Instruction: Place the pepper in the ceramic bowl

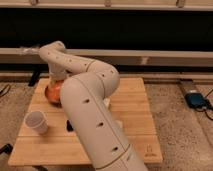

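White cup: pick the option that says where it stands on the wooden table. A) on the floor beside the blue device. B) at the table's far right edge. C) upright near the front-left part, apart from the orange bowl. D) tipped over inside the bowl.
C: the white cup stands upright on the front-left of the wooden table, clear of the ceramic bowl behind it; the hand is over the bowl, largely hidden by the arm.
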Robot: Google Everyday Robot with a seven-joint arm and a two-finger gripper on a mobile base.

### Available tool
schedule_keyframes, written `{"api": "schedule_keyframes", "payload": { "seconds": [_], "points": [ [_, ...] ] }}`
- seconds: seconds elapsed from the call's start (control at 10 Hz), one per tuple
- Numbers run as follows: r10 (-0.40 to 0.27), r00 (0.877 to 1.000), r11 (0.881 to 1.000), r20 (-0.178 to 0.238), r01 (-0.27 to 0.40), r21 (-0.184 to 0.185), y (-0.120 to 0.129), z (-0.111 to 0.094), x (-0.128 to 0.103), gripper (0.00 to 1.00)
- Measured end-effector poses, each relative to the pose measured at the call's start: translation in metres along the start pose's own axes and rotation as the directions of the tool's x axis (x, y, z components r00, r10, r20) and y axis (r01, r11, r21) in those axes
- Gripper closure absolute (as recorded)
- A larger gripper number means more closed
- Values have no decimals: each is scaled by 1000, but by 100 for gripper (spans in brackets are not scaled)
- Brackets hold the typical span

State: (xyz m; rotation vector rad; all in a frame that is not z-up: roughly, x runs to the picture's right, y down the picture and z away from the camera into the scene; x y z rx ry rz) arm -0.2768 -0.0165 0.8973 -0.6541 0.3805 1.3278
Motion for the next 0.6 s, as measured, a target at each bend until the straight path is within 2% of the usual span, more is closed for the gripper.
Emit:
{"api": "schedule_keyframes", "payload": {
  "seconds": [0.6],
  "points": [
    [0, 1000, 1000, 0, 0, 0, 0, 0, 0, 20]
  ]
}}
